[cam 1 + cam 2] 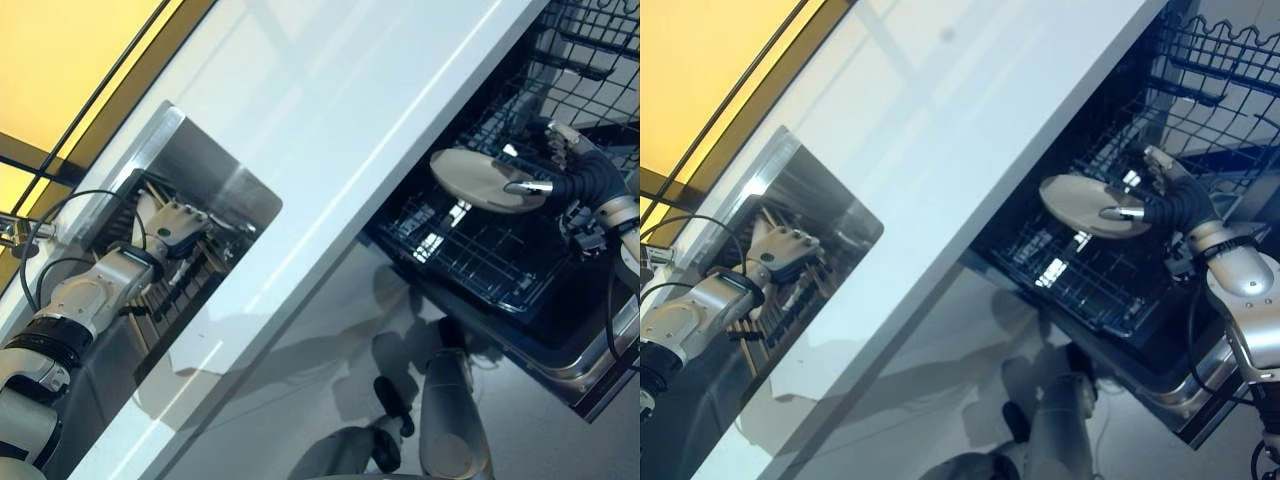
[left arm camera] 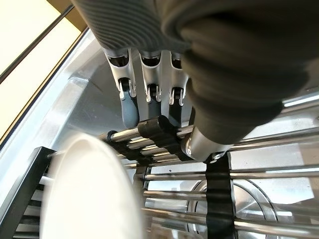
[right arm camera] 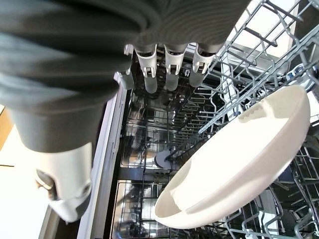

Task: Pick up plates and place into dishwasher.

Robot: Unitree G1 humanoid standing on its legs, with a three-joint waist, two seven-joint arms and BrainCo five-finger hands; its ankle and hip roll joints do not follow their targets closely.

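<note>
Right eye view: the right hand [image 1: 1165, 205] is open beside a beige plate [image 1: 1085, 205], tilted in the dishwasher's lower rack [image 1: 1080, 275]; left hand [image 1: 170, 228], fingers straight, rests in the sink [image 1: 215, 175].

Glossy white countertop [image 1: 330, 130]. Brushed, reflective steel sink [image 1: 215, 185]. Shiny metal drying rack [image 2: 209, 199] rods, black matt straps. Smooth, matt cream plate [image 3: 239, 159]. Dark coated-wire dishwasher rack [image 1: 470, 250].
</note>
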